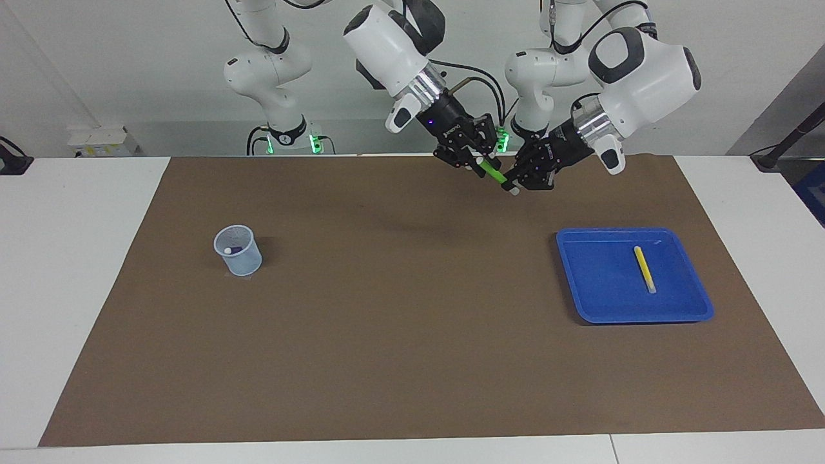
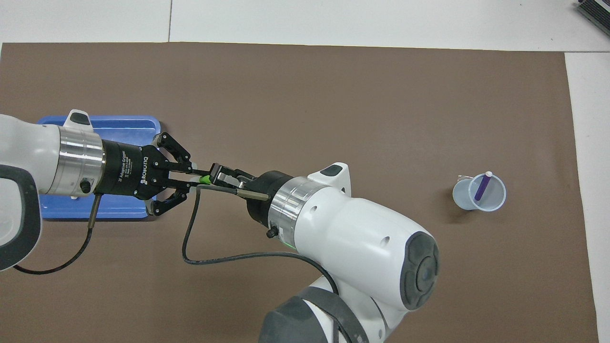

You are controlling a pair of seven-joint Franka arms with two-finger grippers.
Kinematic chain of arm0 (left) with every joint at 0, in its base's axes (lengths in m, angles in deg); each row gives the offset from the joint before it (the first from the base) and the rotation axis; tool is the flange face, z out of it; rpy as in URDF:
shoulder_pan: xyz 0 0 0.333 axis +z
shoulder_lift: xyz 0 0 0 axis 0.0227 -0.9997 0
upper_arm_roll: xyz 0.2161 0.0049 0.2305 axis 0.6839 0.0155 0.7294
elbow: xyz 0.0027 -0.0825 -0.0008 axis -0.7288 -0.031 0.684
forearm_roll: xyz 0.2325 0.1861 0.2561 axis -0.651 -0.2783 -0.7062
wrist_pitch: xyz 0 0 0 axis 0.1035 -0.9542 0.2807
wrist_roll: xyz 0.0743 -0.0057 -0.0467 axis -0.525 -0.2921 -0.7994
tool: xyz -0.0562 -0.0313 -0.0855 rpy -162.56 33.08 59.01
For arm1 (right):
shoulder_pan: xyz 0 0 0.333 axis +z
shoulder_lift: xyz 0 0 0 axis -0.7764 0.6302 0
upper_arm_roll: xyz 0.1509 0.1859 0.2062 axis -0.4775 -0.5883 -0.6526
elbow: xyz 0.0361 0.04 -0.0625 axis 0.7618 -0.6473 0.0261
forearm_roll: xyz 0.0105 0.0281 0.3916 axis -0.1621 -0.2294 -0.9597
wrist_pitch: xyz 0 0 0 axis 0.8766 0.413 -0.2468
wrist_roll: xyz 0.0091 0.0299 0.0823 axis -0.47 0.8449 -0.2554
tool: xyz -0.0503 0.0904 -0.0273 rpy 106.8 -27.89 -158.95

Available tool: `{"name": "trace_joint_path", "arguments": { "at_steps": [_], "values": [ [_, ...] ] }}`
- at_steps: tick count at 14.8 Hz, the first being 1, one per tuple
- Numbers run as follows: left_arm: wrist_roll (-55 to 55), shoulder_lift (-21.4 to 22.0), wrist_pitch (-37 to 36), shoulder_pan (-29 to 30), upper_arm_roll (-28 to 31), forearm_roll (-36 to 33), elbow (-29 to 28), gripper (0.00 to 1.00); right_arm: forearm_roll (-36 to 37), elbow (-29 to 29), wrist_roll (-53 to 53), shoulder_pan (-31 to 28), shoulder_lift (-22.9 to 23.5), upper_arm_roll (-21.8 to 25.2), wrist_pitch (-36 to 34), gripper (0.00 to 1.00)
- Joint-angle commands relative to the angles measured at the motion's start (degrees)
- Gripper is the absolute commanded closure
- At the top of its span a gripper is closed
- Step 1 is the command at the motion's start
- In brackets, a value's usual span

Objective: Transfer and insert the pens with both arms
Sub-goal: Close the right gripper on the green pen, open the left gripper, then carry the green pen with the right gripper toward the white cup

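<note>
The green pen [image 1: 492, 171] hangs in the air above the mat's [image 1: 399, 335] robot-side edge, the left gripper [image 1: 521, 182] closed on it and the right gripper still closing around it. From overhead, the pen [image 2: 205, 179] bridges both grippers near the blue tray [image 2: 95, 212]; the purple pen [image 2: 481, 186] stands in the cup [image 2: 479, 202].

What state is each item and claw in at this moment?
green pen: in the air, gripped by left claw
left claw: shut on green pen
right claw: closing around green pen
purple pen: standing in cup
yellow pen: lying in blue tray
</note>
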Motion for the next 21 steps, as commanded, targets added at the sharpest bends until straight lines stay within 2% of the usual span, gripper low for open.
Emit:
{"name": "trace_joint_path", "arguments": {
  "at_steps": [1,3,7,9,10,14,19,21],
  "values": [
    [-0.63,2.03,0.98,-0.87,0.59,1.08,-2.02,1.00,0.72,0.26,0.69,-0.25,0.29,-0.14,0.10,0.89],
    [-0.63,2.03,0.90,-0.79,0.59,1.08,-2.02,1.00,0.72,0.26,0.69,-0.34,0.29,-0.14,0.10,1.00],
    [-0.55,2.12,1.07,-0.88,0.59,0.99,-2.02,1.00,0.72,0.26,0.77,-0.43,0.29,-0.14,0.01,1.00],
    [0.24,2.12,1.16,-0.88,0.59,0.73,-1.94,0.57,0.72,0.26,0.77,-0.52,0.29,-0.14,-0.08,1.00],
    [0.07,2.21,1.16,-0.79,0.59,0.73,-1.94,0.46,0.72,0.26,0.69,-0.60,0.29,-0.14,-0.17,1.00],
    [-0.63,2.83,0.37,0.00,0.68,0.73,-1.94,0.44,0.80,-0.62,-0.54,-1.65,0.03,0.03,-1.39,1.00],
    [1.11,2.91,0.46,0.35,0.94,-0.06,-2.02,0.45,0.81,-2.02,-12.39,-7.62,-1.20,0.12,-11.49,1.00],
    [7.33,2.91,0.28,1.40,0.95,-4.43,-2.11,0.45,0.81,-4.47,-17.13,-10.17,-2.42,0.12,-13.69,1.00]
  ]
}}
